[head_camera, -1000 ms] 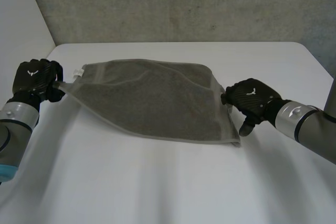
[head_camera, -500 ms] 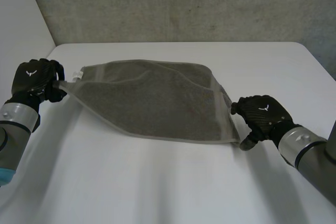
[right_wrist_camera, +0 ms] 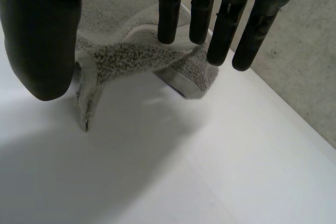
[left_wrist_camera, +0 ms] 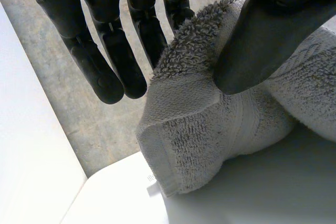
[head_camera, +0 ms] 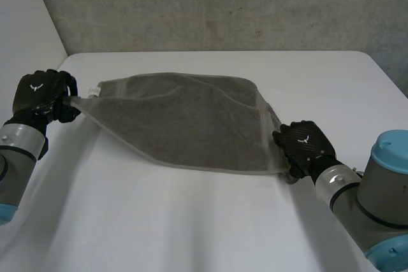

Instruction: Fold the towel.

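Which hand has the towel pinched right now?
The left hand: its thumb clamps a corner of the towel against its fingers. The right hand is open at the near right corner, fingers straight.

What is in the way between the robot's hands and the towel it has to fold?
Nothing visible. The left hand pinches the towel by its left corner, and the right hand is right at its near right corner. Nothing lies on top of the towel that would block a fold.
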